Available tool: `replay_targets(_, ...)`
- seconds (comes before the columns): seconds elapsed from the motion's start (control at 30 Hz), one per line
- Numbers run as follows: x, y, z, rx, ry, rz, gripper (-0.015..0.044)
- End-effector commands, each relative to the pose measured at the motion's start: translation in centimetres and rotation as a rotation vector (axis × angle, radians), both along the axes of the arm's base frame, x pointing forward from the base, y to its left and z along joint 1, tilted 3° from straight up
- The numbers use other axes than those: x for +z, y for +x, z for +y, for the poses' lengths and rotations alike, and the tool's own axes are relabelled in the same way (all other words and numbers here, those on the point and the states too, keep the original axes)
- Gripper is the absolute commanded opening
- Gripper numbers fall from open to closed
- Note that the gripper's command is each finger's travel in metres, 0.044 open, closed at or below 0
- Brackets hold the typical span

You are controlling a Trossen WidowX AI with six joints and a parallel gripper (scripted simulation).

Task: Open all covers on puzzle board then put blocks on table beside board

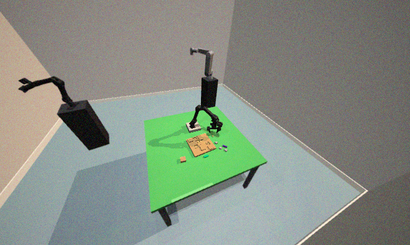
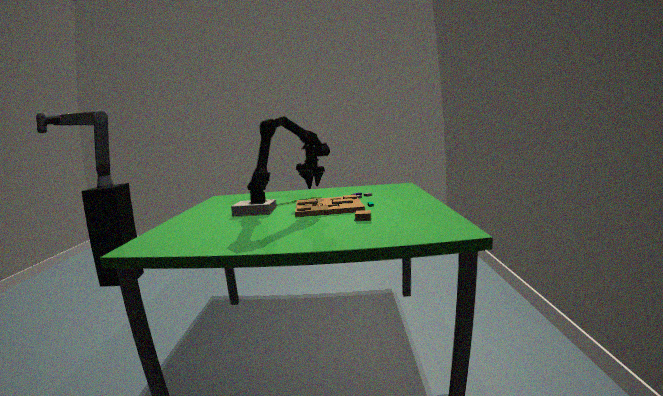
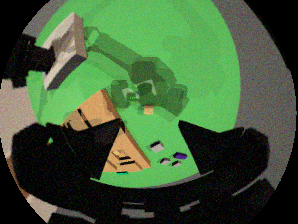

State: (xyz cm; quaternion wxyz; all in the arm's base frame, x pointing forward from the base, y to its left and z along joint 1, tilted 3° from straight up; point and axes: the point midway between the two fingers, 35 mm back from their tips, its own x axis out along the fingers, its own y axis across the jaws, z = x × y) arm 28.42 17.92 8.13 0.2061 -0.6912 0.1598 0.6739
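The orange-brown puzzle board [image 1: 203,151] [image 2: 324,212] [image 3: 100,103] lies on the table with dark slots in its top; which covers are open is too small to tell. My gripper [image 1: 213,131] [image 2: 313,186] [image 3: 150,125] is open and empty, above the table beside the board. A small orange block [image 1: 213,136] [image 3: 148,110] lies on the table beneath it. A pale block [image 1: 216,142] [image 3: 157,146], a purple piece [image 1: 224,146] [image 3: 180,156] and two small pale pieces [image 1: 220,148] [image 3: 165,161] lie beside the board. A teal piece [image 1: 206,156] [image 2: 370,204] [image 3: 122,173] lies off another edge.
A larger orange-brown block [image 1: 183,159] [image 2: 363,216] stands on the green table [image 1: 172,182] [image 2: 404,225] off the board's corner. My arm's pale base [image 1: 193,127] [image 2: 253,207] [image 3: 67,50] is close to the board. Two other arms stand on black pedestals [image 1: 84,124] [image 1: 209,92] away from the table.
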Motion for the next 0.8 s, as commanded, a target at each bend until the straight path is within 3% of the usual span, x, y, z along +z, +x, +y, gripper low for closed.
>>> replay_targets(0.0,1.3,0.0,-0.1,-0.001,0.002,-0.009,0.044)
replay_targets(0.07,1.4,-0.1,-0.1,-0.001,0.002,-0.009,0.044)
replay_targets(0.17,1.3,0.3,-0.9,-0.113,0.006,-0.003,0.0361)
replay_targets(0.63,0.9,2.3,-8.9,-1.089,0.036,0.04,0.0)
replay_targets(0.77,0.8,2.5,-11.0,-1.347,0.045,0.05,0.0)
